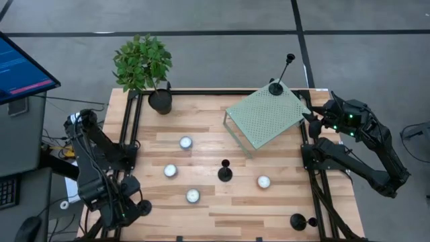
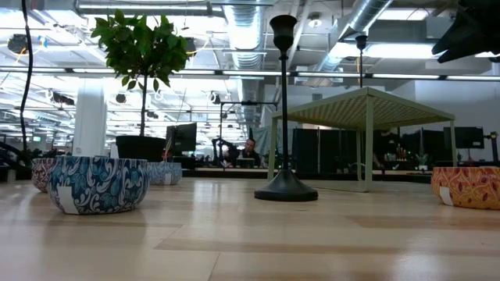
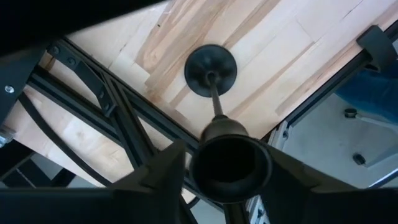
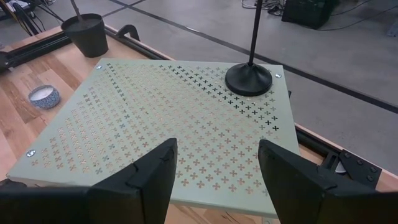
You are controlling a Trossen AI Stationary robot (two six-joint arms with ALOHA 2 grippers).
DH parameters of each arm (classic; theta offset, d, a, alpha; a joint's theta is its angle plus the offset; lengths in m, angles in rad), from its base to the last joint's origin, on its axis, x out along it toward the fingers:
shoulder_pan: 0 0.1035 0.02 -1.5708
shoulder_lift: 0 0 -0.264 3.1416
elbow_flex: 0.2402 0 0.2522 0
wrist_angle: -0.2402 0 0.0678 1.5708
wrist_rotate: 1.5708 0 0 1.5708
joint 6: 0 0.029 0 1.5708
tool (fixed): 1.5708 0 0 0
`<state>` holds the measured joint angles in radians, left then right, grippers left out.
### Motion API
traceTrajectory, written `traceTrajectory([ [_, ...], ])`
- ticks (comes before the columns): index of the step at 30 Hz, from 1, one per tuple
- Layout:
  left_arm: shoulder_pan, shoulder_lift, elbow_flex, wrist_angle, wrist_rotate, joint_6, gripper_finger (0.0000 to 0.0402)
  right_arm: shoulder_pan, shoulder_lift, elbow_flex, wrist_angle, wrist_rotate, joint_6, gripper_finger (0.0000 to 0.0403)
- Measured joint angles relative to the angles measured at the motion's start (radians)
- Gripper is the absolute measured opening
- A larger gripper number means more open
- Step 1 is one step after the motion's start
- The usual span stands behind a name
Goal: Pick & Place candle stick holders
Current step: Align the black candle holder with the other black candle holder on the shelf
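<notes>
Presently, the left gripper [image 3: 230, 165] is at the near left corner of the light wooden table [image 1: 235, 215], its fingers clamped on the cup of a matte-black candle stick holder [image 3: 210, 70] whose disc base rests on the wood. The right gripper [image 4: 214, 168], fingers apart and empty, hovers over the pale green perforated metal stand [image 4: 155, 118], where a tall black candle stick holder [image 4: 249, 79] stands near one corner.
</notes>
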<state>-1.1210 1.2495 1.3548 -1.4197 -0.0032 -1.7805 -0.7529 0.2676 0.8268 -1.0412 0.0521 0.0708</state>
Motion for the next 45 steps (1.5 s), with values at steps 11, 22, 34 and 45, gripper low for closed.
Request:
traceTrajectory([
  [11, 0.028, 0.0, 0.0, 0.003, 0.003, 0.002, 0.0127, 0.0, 0.0, 0.0, 0.0, 0.0, 0.0, 0.0217],
  [22, 0.105, -0.002, 0.0, 0.001, 0.054, 0.053, 0.0128, 0.0, 0.0, 0.0, 0.0, 0.0, 0.0, 0.0217],
  [34, 0.156, -0.027, -0.001, 0.007, 0.056, 0.068, 0.013, 0.0, 0.0, 0.0, 0.0, 0.0, 0.0, 0.0217],
  [45, 0.262, -0.052, 0.04, 0.008, 0.013, 0.086, 0.013, 0.0, 0.0, 0.0, 0.001, 0.0, 0.0, 0.0217],
])
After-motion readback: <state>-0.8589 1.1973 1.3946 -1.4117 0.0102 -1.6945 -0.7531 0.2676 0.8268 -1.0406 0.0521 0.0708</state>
